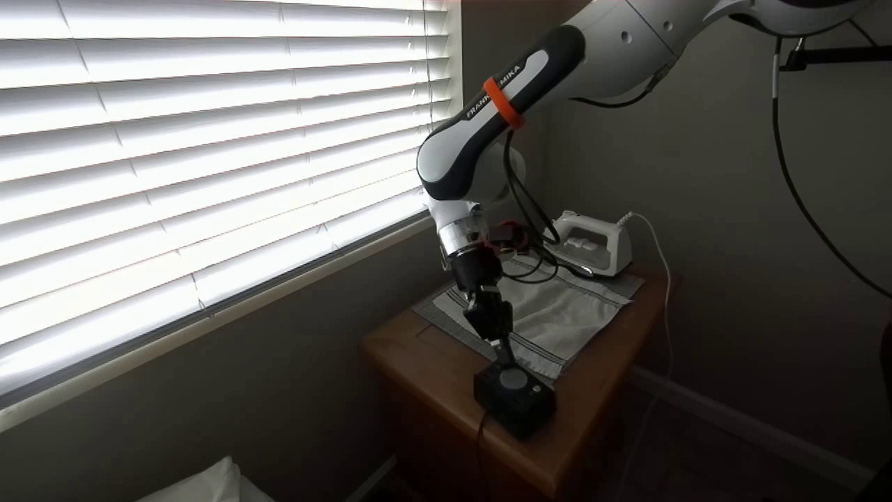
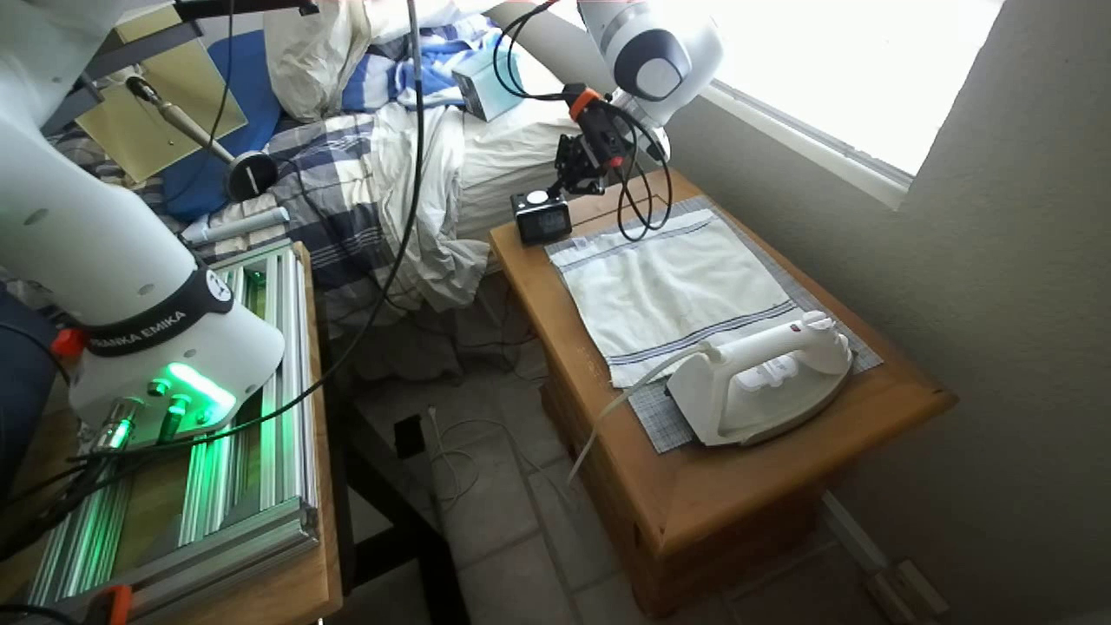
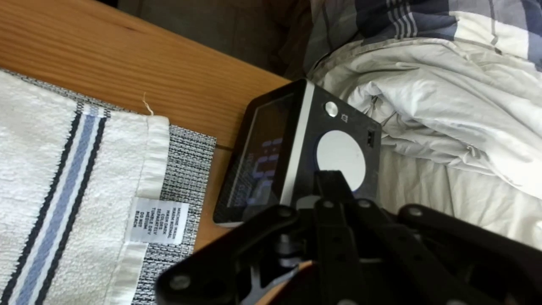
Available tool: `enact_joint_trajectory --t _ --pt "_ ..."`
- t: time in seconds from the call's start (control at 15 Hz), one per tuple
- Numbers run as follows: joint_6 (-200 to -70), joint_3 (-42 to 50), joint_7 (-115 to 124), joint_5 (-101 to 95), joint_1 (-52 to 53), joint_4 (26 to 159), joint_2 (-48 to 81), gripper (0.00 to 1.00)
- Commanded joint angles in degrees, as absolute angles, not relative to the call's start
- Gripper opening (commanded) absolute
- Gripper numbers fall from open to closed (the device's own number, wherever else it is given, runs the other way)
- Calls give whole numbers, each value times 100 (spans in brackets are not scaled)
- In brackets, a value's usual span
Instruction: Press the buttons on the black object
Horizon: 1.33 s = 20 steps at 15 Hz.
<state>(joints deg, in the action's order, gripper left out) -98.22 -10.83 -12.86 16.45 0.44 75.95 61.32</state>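
The jointed black gripper [image 3: 332, 182], fingers clenched together, at the black box-shaped digital clock [image 3: 296, 148]
In an exterior view the clock stands at ten o'clock on the brown wooden table [image 2: 894, 395]. In the wrist view the fingertips overlap its round silver-white top button [image 3: 341, 156] at seven o'clock; whether they touch cannot be told. A white terry towel [image 3: 123, 169], blue-striped, lies at the clock's nine o'clock.
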Motion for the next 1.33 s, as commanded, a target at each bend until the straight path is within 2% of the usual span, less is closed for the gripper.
enact_joint_trajectory --t 0.0,0.4,0.87,0.93,1.0,1.27 --pt "-9911 -1135 -1253 1627 198 7623 6039 0" --pt "-10613 -1130 -1105 1594 496 8497 5092 0" --pt "-12151 -826 -119 1317 825 10240 3299 0" --pt "-12340 -778 67 1260 877 10483 3039 12" --pt "-12533 -736 265 1213 924 10742 2757 28" --pt "-13068 -528 1235 776 1152 11792 1589 54"
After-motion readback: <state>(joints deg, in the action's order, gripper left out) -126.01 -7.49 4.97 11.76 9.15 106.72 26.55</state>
